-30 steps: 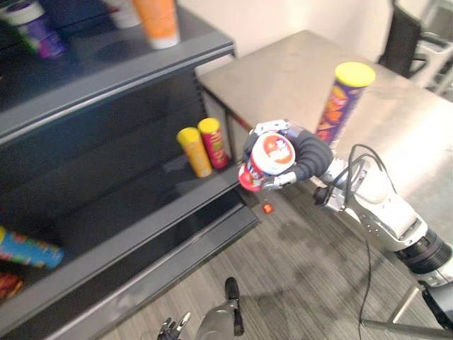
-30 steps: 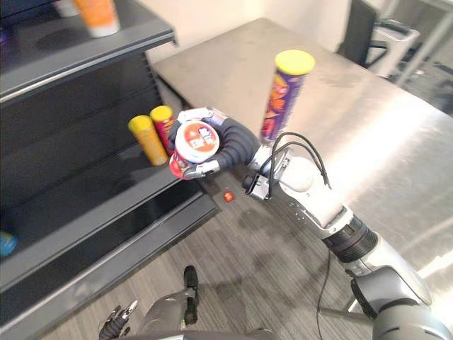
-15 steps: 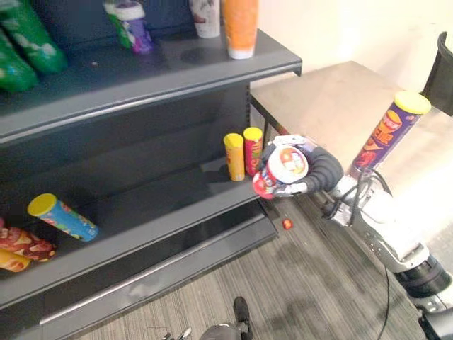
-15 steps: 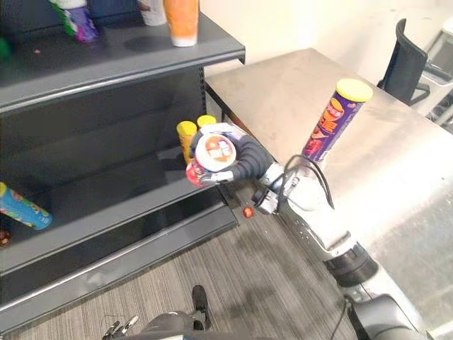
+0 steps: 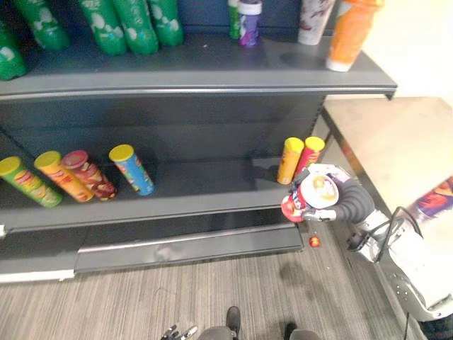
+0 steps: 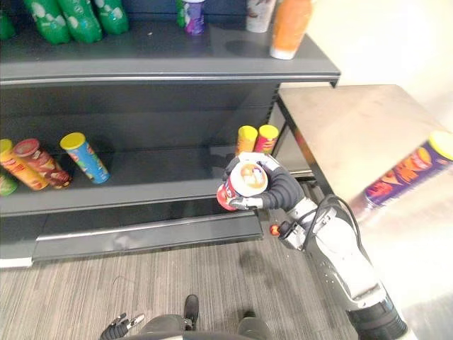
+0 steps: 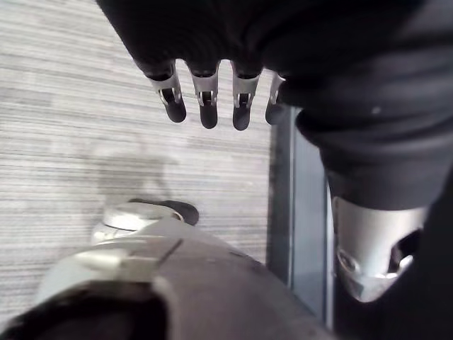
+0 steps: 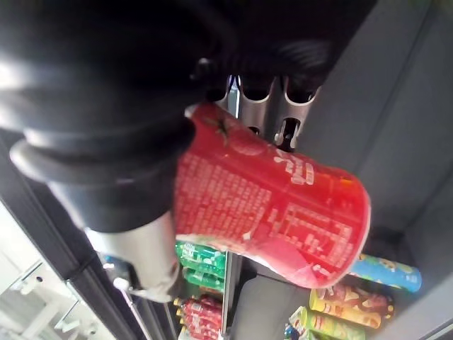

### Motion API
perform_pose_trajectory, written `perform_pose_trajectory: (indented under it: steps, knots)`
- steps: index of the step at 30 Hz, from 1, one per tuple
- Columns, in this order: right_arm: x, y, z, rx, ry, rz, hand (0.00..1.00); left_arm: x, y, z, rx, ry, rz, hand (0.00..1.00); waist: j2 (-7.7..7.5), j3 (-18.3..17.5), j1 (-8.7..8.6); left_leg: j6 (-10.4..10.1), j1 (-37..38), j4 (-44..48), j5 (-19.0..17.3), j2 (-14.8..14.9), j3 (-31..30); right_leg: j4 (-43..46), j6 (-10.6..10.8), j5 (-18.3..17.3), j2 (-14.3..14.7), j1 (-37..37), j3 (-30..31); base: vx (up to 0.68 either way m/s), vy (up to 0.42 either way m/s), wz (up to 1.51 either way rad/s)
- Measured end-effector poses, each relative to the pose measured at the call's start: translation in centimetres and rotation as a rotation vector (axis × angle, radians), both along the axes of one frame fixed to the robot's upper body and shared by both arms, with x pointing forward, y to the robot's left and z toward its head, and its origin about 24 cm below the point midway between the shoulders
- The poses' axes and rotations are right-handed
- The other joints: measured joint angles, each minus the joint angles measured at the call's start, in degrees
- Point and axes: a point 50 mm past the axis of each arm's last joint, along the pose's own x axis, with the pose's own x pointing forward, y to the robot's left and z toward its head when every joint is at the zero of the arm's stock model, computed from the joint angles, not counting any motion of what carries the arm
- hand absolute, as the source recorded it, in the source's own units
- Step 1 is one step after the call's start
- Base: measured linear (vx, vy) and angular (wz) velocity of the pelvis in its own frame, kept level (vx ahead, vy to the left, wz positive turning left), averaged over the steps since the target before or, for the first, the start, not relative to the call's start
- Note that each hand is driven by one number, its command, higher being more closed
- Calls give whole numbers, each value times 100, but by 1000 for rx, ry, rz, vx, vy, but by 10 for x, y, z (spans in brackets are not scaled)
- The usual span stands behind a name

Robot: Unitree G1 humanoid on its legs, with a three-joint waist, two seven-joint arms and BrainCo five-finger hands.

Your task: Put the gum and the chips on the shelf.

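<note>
My right hand [image 5: 345,202] is shut on a red chips can [image 5: 308,197] with a white lid, held in the air in front of the right end of the lower shelf [image 5: 177,205]. In the right wrist view its fingers [image 8: 272,106] curl round the red chips can [image 8: 276,212]. A tall purple chips can [image 6: 403,170] with a yellow lid stands on the steel table [image 6: 354,127] at the right. My left hand [image 7: 212,99] hangs low over the floor, its fingers straight and holding nothing.
Two small yellow-lidded cans [image 5: 299,157] stand at the lower shelf's right end; several cans [image 5: 78,173] stand at its left. Green bottles [image 5: 131,21], cups and an orange bottle [image 5: 350,32] stand on the upper shelf. A small red thing [image 5: 314,241] lies on the floor.
The camera has swung left, bringing more of the shelf into view. My right hand has carried the red chips can along, still in front of the lower shelf's right end.
</note>
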Motion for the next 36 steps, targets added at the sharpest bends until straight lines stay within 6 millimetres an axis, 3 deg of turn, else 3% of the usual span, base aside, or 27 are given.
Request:
perform_pose_trajectory:
  steps: [3,6,12,15,18,24,29,33,36]
  knots:
    - [7,3,16,-6,-63,19,100,-12,2,-1,-2,26,21,0,-41,-34,116,-42,160,-491,371,169,-109,-145,-32,106,195,71,-132,121,-150,17]
    - [16,6,33,-30,-122,37,100,-13,2,-1,-5,31,25,0,-42,-39,104,-51,137,-491,408,228,-243,-242,-73,135,270,138,-243,87,-99,18]
    - [56,0,78,-109,-216,-38,100,-11,3,0,-9,16,62,0,-3,-38,136,-102,8,-529,436,276,-422,-357,-100,146,360,135,-349,-4,-30,13]
    - [72,4,111,-168,-273,-53,100,-9,2,0,-14,5,65,0,46,-47,165,-132,-92,-531,459,281,-547,-396,-129,165,407,101,-440,-40,-14,15]
    - [84,8,153,-189,-350,-86,100,-3,1,2,-18,-19,69,0,61,-43,314,-175,-209,-531,517,320,-674,-470,-174,218,463,72,-568,-36,-19,17]
    - [83,18,207,-119,-469,-107,100,2,0,2,-22,-35,70,0,63,-42,553,-239,-300,-530,579,367,-839,-544,-218,224,523,85,-728,-13,-27,16]
    - [91,29,225,-100,-481,-124,100,4,1,3,-22,-43,89,0,63,-41,622,-263,-301,-531,595,398,-873,-546,-225,219,563,106,-766,-18,-14,3]
    - [104,28,233,-85,-450,-180,100,7,1,3,-23,-53,96,0,62,-41,644,-292,-294,-532,610,418,-979,-566,-254,215,592,168,-867,-35,-13,12]
    - [117,23,237,-81,-405,-242,100,12,0,3,-25,-61,95,0,61,-39,753,-338,-299,-532,632,466,-1029,-570,-287,214,647,185,-917,-38,-29,9]
